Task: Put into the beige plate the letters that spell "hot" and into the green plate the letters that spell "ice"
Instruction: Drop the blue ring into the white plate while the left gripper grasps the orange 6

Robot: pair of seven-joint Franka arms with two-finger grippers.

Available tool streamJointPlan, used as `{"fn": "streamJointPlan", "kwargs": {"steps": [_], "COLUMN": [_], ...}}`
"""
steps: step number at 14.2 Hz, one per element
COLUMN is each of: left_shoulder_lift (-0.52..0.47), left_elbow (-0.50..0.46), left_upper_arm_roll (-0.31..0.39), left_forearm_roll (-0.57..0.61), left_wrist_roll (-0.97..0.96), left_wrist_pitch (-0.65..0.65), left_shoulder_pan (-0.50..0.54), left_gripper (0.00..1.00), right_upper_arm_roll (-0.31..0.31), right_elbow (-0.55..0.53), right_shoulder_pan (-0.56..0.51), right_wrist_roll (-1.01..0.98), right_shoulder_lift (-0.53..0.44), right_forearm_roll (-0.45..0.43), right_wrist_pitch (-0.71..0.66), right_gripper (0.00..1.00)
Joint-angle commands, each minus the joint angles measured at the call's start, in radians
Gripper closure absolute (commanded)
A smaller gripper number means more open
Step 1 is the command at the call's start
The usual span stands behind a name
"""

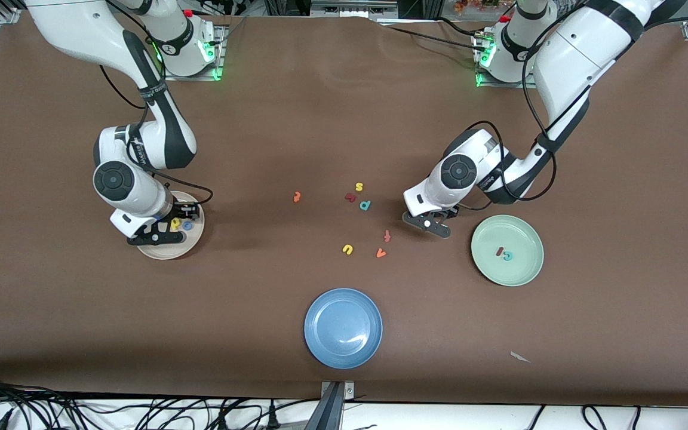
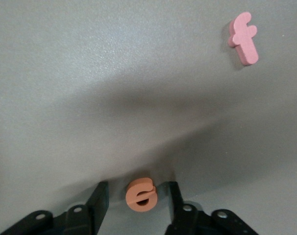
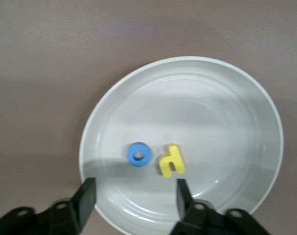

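Right gripper point(image 1: 172, 227) hangs low over the beige plate point(image 1: 165, 251), which sits toward the right arm's end of the table; its fingers stand apart with nothing between them, clear in the right wrist view, where the gripper point(image 3: 134, 196) frames the plate point(image 3: 227, 98). In that plate lie the yellow h point(image 1: 175, 224) and the blue o point(image 1: 187, 226), side by side and close but not touching; the same pair shows from the wrist, h point(image 3: 171, 161), o point(image 3: 138, 154). Left gripper point(image 1: 433, 226) is down at the brown table point(image 1: 320, 107), between the loose letters and the green plate point(image 1: 526, 272). In the left wrist view the gripper point(image 2: 137, 200) has the orange e point(image 2: 140, 194) lying on the table between its fingers, with gaps showing on both sides, so jaws apart and not clamped. The pink f point(image 2: 243, 37) lies on the table farther out from that gripper, also seen from the front point(image 1: 387, 236). Green plate holds the dark red i point(image 1: 499, 251) and the teal c point(image 1: 507, 255), almost touching. Loose on the mid table: an orange t point(image 1: 297, 196), a yellow s point(image 1: 359, 187), a dark red letter point(image 1: 350, 197), a teal p point(image 1: 365, 205), a yellow u point(image 1: 347, 249), an orange v point(image 1: 381, 253). Blue plate point(image 1: 320, 340) sits nearest the front camera, nothing in it.
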Motion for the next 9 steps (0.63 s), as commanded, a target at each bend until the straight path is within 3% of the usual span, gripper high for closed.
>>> {"fn": "streamJointPlan", "kwargs": {"steps": [1,5,9], "left_shoulder_lift": [-0.001,-0.033,-0.087], "left_elbow": [-0.007,0.004,0.085], "left_upper_arm_roll": [-0.007,-0.009,-0.009], "left_forearm_roll": [0.037,0.037,0.037], "left_wrist_roll": [-0.03,-0.022,0.082], "left_wrist_pitch": [0.01,-0.019,-0.193], "left_shoulder_pan": [0.007,0.013,0.044], "left_gripper": [0.81,0.89,0.91], "right_upper_arm_roll": [0.025,0.098,0.138], "right_elbow": [-0.001,0.018,0.035], "right_shoulder_pan": [0.001,0.021,0.062], "right_wrist_roll": [0.046,0.289,0.438], "right_shoulder_lift": [-0.013,-0.008,0.01], "right_forearm_roll": [0.029,0.029,0.03], "right_wrist_pitch": [0.0,0.01,0.017], "right_gripper": [0.0,0.0,0.0]}}
